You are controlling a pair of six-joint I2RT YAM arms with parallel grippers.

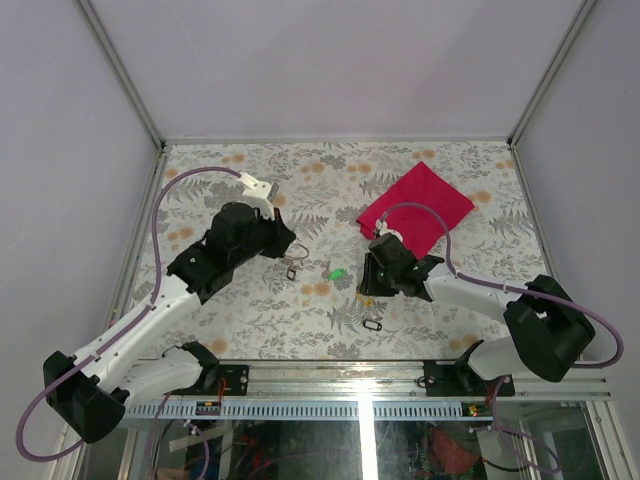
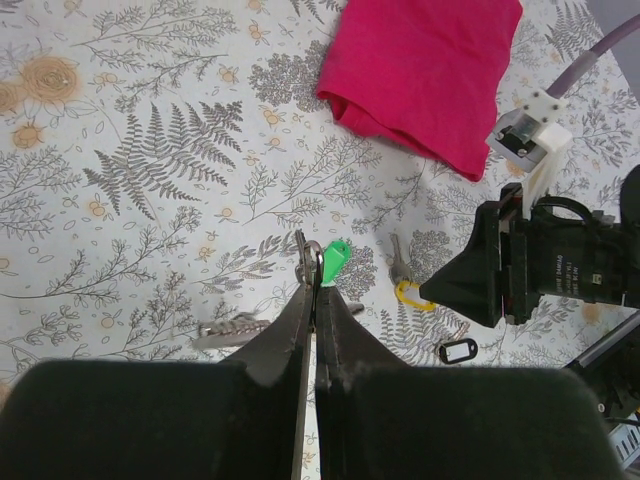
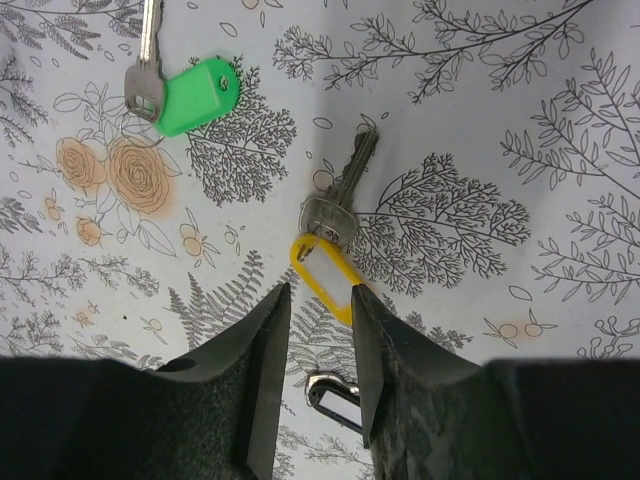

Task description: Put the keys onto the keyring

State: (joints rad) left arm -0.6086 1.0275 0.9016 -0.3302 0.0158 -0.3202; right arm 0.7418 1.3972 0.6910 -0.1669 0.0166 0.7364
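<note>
My left gripper is shut on the thin silver keyring, held edge-on above the table. A blurred silver key hangs left of its fingers, and a black tag shows just below it from above. A green-tagged key lies between the arms. My right gripper is open, low over a yellow-tagged key; the tag's end lies between the jaws. A black-framed tag lies nearer the front.
A crumpled red cloth lies at the back right on the floral tabletop. Pale walls enclose the table on three sides. The right arm's black gripper body fills the right of the left wrist view.
</note>
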